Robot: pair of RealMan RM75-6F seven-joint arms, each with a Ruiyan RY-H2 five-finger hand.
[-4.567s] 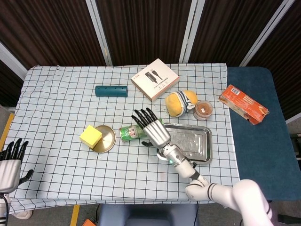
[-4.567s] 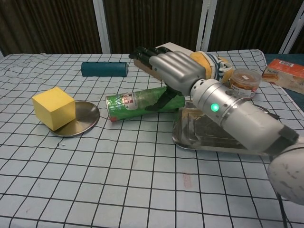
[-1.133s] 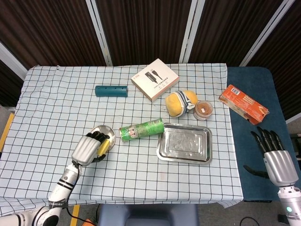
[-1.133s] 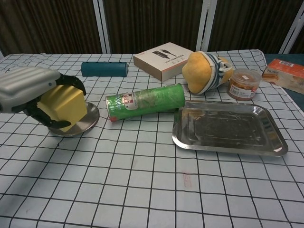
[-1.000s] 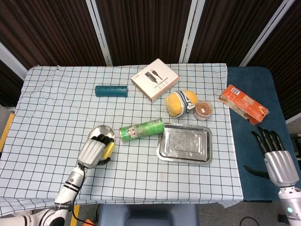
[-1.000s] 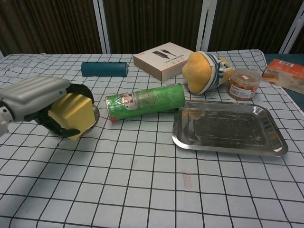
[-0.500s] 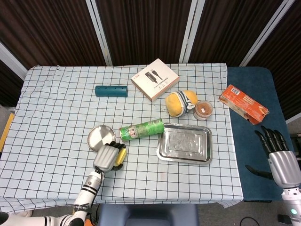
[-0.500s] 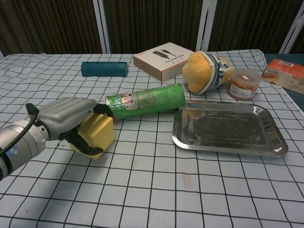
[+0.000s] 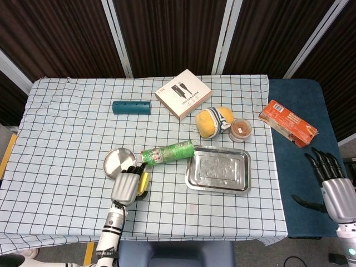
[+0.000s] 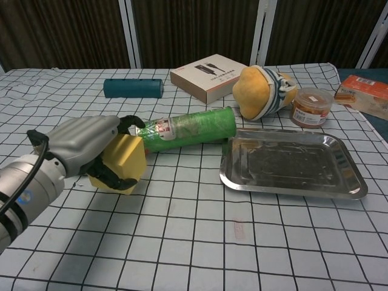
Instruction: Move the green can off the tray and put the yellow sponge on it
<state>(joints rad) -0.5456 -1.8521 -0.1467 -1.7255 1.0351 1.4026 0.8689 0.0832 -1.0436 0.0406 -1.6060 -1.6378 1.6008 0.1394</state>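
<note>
The green can (image 9: 167, 153) (image 10: 185, 130) lies on its side on the checked cloth, just left of the steel tray (image 9: 218, 183) (image 10: 242, 179), whose bed holds nothing. My left hand (image 9: 125, 188) (image 10: 82, 145) grips the yellow sponge (image 9: 144, 182) (image 10: 126, 162), fingers curled around it, low over the cloth in front of the can's left end. My right hand (image 9: 336, 190) hangs open far to the right, beyond the table edge; the chest view does not show it.
A small round steel plate (image 9: 117, 162) sits bare behind the left hand. Further back are a teal case (image 9: 132, 107), a white box (image 9: 183, 93), a yellow plush toy (image 9: 213, 121) and a small jar (image 9: 241, 129). An orange packet (image 9: 287, 123) lies on the blue surface at right.
My left hand lifted the sponge off the round plate and carried it right and toward me, to just before the can. The right hand rose.
</note>
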